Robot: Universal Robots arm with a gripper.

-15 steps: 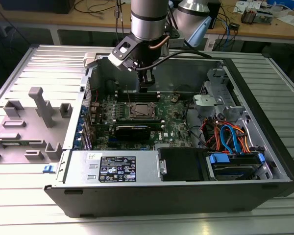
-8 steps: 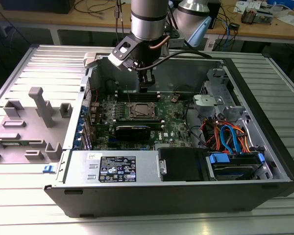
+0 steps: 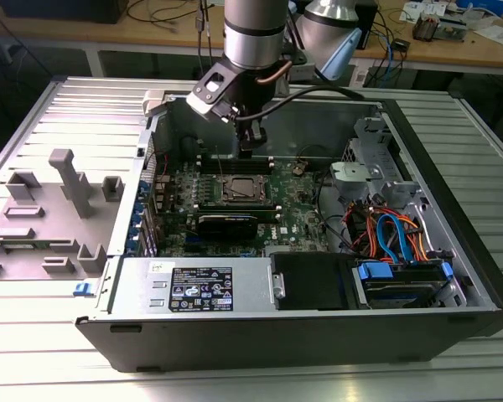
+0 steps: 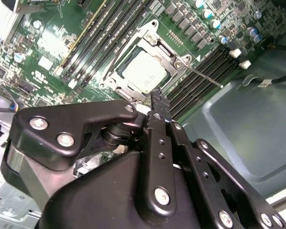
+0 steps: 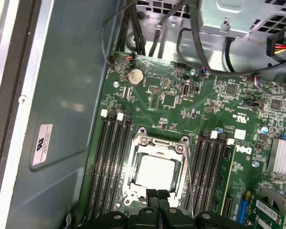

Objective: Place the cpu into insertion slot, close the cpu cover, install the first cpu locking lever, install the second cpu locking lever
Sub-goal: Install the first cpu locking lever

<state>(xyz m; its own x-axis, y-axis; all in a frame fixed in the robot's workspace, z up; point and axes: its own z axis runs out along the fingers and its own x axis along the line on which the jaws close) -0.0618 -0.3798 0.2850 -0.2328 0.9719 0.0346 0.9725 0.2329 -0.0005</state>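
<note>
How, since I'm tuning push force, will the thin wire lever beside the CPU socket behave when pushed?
Probably springy: the lever is a long, thin metal rod. Likely slippery too: it looks smooth and narrow, so the shut gripper could slide off.

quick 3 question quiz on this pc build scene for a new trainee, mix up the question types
1. True or false: the cpu cover lies down around the cpu.
2. Pick one: the end effector is A) shut on the cpu, B) shut and holding nothing, C) wide open.
3. Fill in: in the exterior view, the blue and orange cables lie toward that view's ____ of the cpu.

Key: 1 true; 2 B; 3 right.
</note>
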